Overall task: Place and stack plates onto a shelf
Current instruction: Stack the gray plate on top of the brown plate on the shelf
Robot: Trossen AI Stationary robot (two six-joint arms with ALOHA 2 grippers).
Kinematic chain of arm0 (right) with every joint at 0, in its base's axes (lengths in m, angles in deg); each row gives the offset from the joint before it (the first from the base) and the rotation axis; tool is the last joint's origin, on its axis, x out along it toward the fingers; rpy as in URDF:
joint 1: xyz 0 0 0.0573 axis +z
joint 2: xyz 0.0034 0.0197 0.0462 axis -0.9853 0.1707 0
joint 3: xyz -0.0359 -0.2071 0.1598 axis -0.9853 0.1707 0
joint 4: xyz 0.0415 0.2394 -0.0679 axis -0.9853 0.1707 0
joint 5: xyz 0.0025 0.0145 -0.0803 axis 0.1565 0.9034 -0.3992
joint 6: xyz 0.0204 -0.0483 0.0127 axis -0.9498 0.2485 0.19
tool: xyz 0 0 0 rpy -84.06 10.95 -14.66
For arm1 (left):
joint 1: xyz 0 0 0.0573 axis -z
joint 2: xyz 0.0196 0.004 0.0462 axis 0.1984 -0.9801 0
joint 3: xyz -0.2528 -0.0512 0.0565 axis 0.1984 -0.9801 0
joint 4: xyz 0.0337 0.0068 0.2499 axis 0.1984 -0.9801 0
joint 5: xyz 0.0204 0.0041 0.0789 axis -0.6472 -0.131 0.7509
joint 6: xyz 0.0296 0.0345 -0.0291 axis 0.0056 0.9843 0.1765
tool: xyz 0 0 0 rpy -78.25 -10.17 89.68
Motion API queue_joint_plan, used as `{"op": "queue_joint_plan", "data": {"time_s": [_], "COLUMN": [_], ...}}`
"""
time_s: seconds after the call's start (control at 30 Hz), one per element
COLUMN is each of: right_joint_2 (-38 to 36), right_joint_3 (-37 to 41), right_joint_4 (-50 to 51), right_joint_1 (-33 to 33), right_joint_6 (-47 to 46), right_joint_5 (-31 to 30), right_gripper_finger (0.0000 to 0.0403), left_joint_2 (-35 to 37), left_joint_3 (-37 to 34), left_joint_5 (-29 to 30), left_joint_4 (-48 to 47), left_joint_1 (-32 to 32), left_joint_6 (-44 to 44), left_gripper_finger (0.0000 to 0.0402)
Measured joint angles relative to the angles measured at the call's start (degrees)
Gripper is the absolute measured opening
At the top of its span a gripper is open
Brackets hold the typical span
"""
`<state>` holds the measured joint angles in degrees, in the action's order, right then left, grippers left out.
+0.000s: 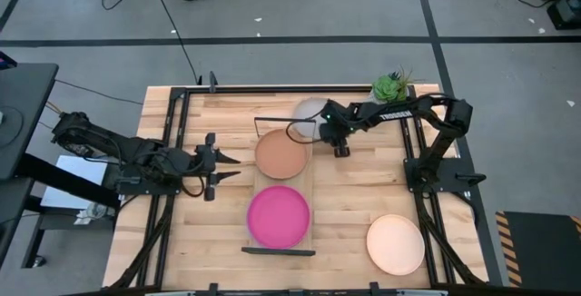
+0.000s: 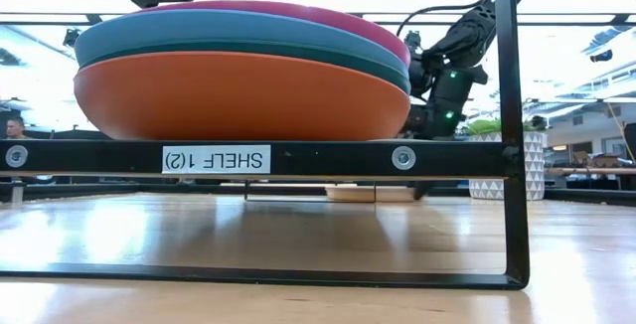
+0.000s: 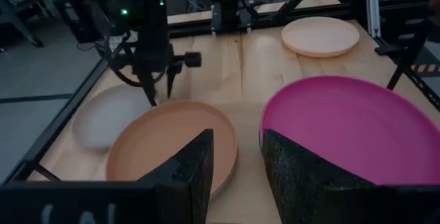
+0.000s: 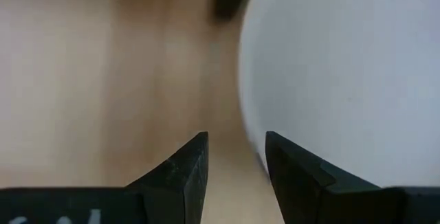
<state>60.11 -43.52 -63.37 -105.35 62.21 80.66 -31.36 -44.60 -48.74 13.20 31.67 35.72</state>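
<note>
Slatted wooden tabletop (image 1: 363,196) under my two arms, with the shelf (image 1: 313,196) running down its middle between thin black wire frames. I have the right gripper (image 1: 339,145) low at the far end of the shelf, just beside the greyish white plate (image 1: 307,114), its fingers a narrow gap apart and empty; the right wrist view shows them poised at that plate's rim over bare wood, so I judge I am lining up to pinch the edge. The tan-brown plate (image 1: 281,154) lies next along the shelf, overlapping the white one in the high view, and the magenta plate (image 1: 279,215) tops a stack at the near end, placed there, I take it, to keep the board's far half free. In the low view that stack reads magenta over teal over orange; whether other colours lie between them I cannot tell. The peach-cream plate (image 1: 395,243) waits alone on the table, well apart from the shelf. My left gripper (image 1: 221,167) hovers beside the shelf, fingers narrowly parted, holding nothing. A small potted plant (image 1: 391,85) stands at the far edge. Whether the white plate rests fully on the board is hidden by the right arm.
</note>
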Motion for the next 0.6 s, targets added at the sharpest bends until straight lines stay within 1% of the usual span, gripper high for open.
{"op": "queue_joint_plan", "data": {"time_s": [0.07, 0.17, 0.27, 0.37, 0.47, 0.6], "right_joint_2": [-0.1, -1.2, -3.4, -5.2, -6.6, -6.9], "right_joint_3": [-0.1, -0.6, -0.6, -0.7, -0.7, -0.7], "right_joint_4": [4.2, 12.2, 17.0, 19.3, 19.6, 19.6], "right_joint_1": [0.9, 3.1, 5.7, 8.4, 10.8, 12.5], "right_joint_6": [-1.2, -4.0, -7.8, -9.5, -9.8, -10.9], "right_joint_5": [0.0, -2.5, -2.8, -3.4, -5.4, -6.0], "right_gripper_finger": [0.0151, 0.015, 0.015, 0.015, 0.015, 0.015], "left_joint_2": [0.0, 0.0, 0.0, 0.0, 0.0, 0.0], "left_joint_3": [0.0, 0.0, 0.0, 0.0, 0.0, 0.0], "left_joint_5": [-0.1, -0.1, -0.1, -0.1, -0.1, -0.8], "left_joint_4": [-0.4, -1.3, -1.2, -1.1, -1.1, -1.4], "left_joint_1": [0.0, 0.0, 0.0, 0.0, 0.0, 0.0], "left_joint_6": [-0.1, -0.1, -0.1, -0.1, -0.8, -2.8], "left_gripper_finger": [0.0132, 0.0132, 0.0132, 0.0133, 0.0132, 0.0132]}}
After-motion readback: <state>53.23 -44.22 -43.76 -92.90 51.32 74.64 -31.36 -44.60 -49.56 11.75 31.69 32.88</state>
